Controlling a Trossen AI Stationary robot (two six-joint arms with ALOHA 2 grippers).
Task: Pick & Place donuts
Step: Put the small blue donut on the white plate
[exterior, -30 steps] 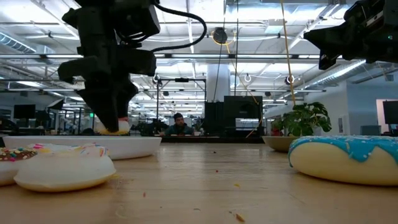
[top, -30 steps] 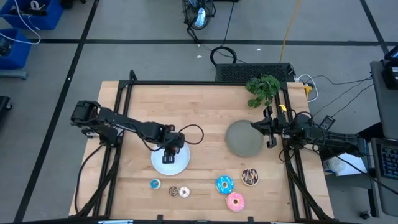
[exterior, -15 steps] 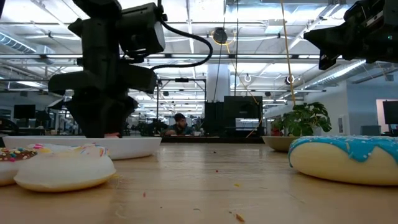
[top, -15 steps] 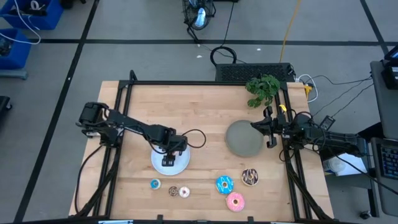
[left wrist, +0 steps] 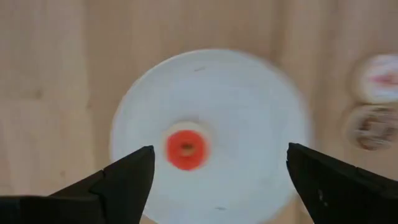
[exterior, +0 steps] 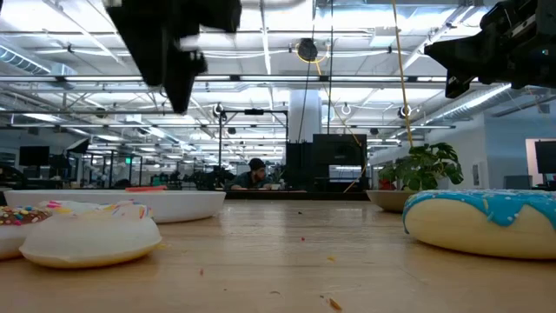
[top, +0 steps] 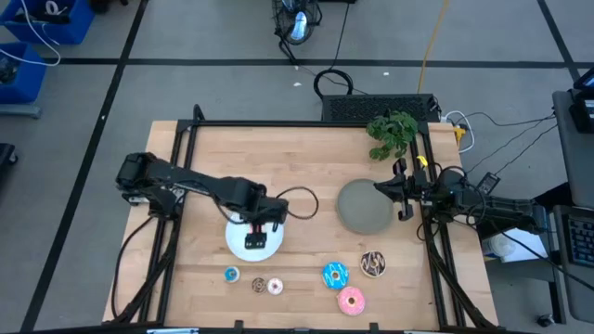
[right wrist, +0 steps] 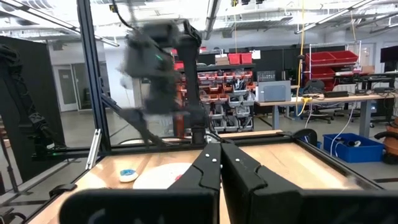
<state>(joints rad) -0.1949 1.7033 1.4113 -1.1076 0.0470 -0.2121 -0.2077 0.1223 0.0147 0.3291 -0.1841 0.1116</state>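
Note:
A small red donut [left wrist: 186, 148] lies flat near the middle of the white plate [top: 243, 249]. My left gripper [left wrist: 219, 154] hangs open above it, fingers pointing down, one on either side and well clear of the donut; in the low view it is high at the upper left [exterior: 178, 61]. Along the near edge lie a small blue donut [top: 231, 275], two more small ones [top: 267, 286], and blue-iced [top: 335, 276], pink-iced [top: 351, 300] and chocolate [top: 373, 263] donuts. My right gripper [right wrist: 221, 158] waits shut at the table's right side, beside the grey plate [top: 362, 209].
A potted plant [top: 393, 133] stands at the far right corner. A black frame [top: 278, 123] runs along the table's far and side edges. Bare wood lies between the two plates and across the far half of the table.
My left gripper has opened and let go of the red donut, then risen straight up from the white plate, drifting a little toward the table's right. The donut stays flat on the plate.

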